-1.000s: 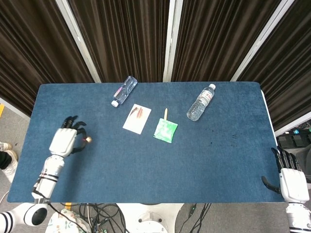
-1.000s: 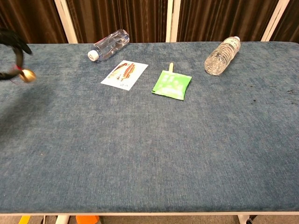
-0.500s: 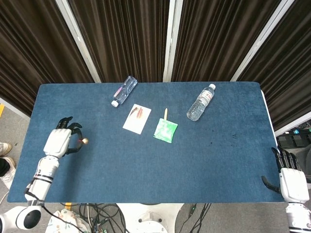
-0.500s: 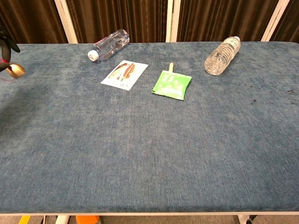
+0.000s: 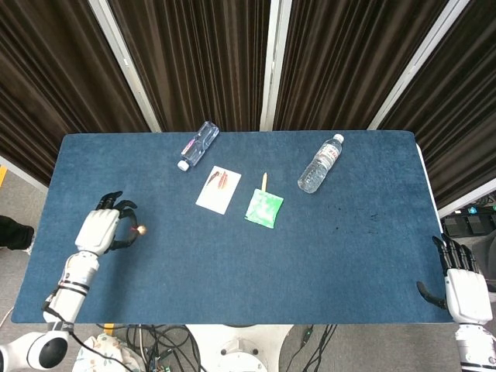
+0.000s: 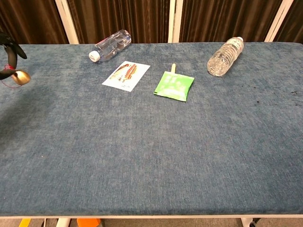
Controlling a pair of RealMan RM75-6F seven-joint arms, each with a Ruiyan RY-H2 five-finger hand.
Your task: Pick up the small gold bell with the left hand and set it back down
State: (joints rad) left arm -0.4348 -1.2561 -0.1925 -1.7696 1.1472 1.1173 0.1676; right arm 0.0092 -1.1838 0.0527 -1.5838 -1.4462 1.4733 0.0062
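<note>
While the small gold bell [image 5: 140, 229] was pinched in the left robot hand [image 5: 99, 230] near the desk's [image 5: 232, 263] left edge, a gentle side-to-side shake was needed.

This looks like a robot test room, not a home. A table [image 5: 232, 256] with a blue cloth stands in front of dark curtains [image 5: 201, 62] with white poles. Nearer the robot than the left hand [image 5: 99, 230], cables [image 5: 167, 345] lie tangled on the grey floor under the table's near edge.
</note>
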